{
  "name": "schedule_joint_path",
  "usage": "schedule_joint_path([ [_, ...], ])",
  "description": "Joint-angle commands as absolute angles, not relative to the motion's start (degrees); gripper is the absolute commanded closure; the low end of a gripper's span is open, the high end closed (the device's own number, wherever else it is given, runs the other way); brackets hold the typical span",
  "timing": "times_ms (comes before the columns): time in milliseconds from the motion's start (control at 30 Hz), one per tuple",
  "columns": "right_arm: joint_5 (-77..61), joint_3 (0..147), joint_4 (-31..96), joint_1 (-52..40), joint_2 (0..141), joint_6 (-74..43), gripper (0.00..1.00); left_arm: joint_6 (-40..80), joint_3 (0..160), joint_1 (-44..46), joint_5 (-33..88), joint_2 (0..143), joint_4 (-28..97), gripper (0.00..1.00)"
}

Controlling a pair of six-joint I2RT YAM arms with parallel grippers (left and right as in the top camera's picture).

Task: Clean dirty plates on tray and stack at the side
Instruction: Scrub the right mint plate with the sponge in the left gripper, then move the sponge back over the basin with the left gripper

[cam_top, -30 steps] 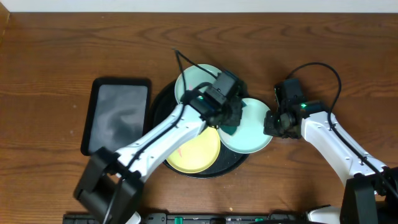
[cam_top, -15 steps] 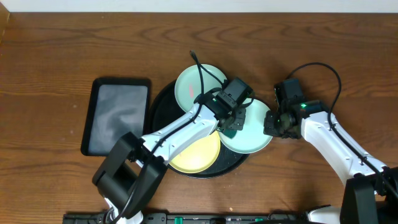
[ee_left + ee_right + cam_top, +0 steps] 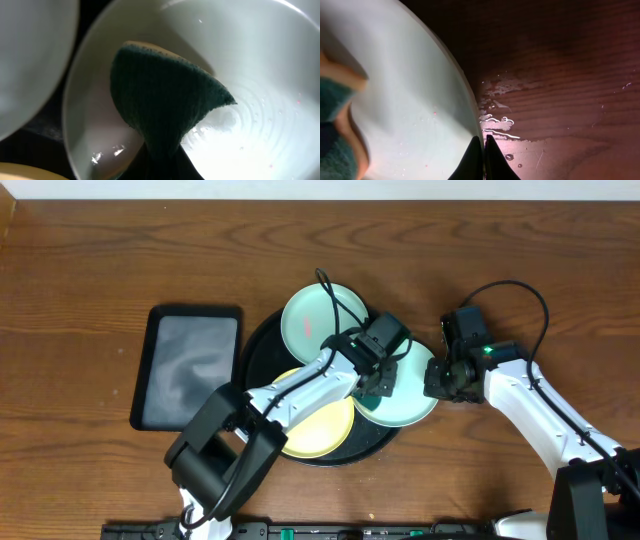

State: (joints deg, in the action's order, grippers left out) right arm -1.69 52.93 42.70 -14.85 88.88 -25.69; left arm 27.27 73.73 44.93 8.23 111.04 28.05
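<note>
At the left of the frame lies the rectangular tray [image 3: 190, 365]. In the centre, the round tray [image 3: 262, 355] carries the yellow plate [image 3: 318, 430] at its lower edge and the upper mint plate [image 3: 312, 320] at its top. My left pincer [image 3: 380, 378] is clamped narrow on the green sponge [image 3: 165, 100], which rests in the right mint plate [image 3: 412, 402]. My right pincer [image 3: 482, 155] pinches that plate's right rim, above the wet table [image 3: 560, 75].

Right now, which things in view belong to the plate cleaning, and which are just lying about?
Job: round black tray, back aqua plate, right aqua plate, yellow plate, green sponge.
Lying about: rectangular black tray, water drops.
</note>
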Motion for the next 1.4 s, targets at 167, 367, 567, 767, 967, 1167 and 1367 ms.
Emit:
schedule_joint_path([
  [167,-2.39,52.71,42.85,-15.64,89.25,-26.35,0.99,31.07,72.71,47.11,14.66,112.01,25.45,0.92],
  [367,-2.42,52.71,42.87,-15.64,89.25,-26.37,0.99,31.86,72.73,47.05,22.59,111.87,18.37,0.93],
  [567,-2.42,52.71,43.05,-15.64,89.25,-26.35,0.99,30.81,74.19,44.18,19.09,108.14,16.62,0.93],
  [767,-2.42,52.71,43.07,-15.64,89.25,-26.33,0.99,28.93,74.39,38.04,12.08,99.24,19.05,0.92],
  [967,-1.91,52.71,42.85,-15.64,89.27,-26.30,0.70,27.66,74.39,29.43,10.83,88.51,28.08,0.93],
  [1167,0.01,52.71,40.25,-15.57,89.27,-26.06,0.70,20.82,74.39,18.41,10.81,80.09,41.76,0.92],
  [1367,3.18,52.03,35.99,-15.57,89.27,-25.54,0.74,16.01,74.39,7.01,10.61,76.16,52.31,0.92],
])
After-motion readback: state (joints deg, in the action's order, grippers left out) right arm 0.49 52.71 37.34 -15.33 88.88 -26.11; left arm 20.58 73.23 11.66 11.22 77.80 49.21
